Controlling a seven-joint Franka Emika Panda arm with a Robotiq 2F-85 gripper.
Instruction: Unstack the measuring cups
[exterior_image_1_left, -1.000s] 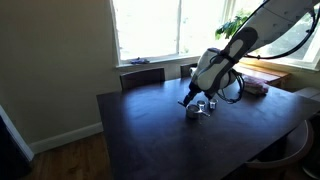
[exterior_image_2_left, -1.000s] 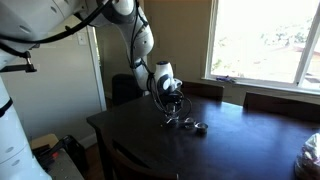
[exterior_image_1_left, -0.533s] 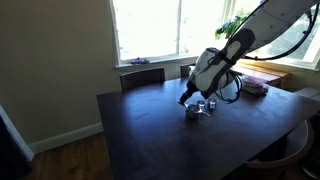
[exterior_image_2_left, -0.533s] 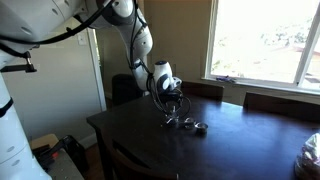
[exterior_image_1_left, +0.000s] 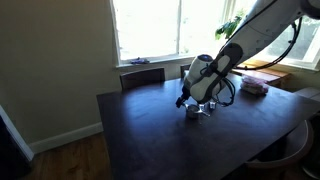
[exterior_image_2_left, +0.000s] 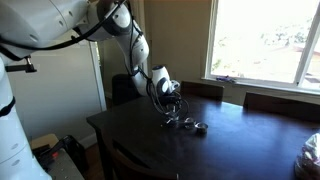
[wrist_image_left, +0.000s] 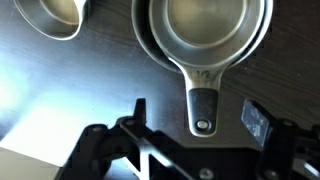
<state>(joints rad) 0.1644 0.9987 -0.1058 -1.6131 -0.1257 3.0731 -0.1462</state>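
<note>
Wide-spread fingers (wrist_image_left: 256, 118), stacked measuring cups (wrist_image_left: 205, 35) on dark table (wrist_image_left: 60, 90), handle (wrist_image_left: 203, 105) lying between the fingers

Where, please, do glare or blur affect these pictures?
Wrist view: a bright glare patch washes out the table at left, the stacked measuring cups look fairly sharp; both exterior views: the window is blown out, indoors dim.

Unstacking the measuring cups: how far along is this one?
Done: two cups sit apart on the table. In hand: nothing; the gripper hangs open over the handle of the stack. Left: the stack shows two nested rims, so at least one cup remains to lift out.
</note>
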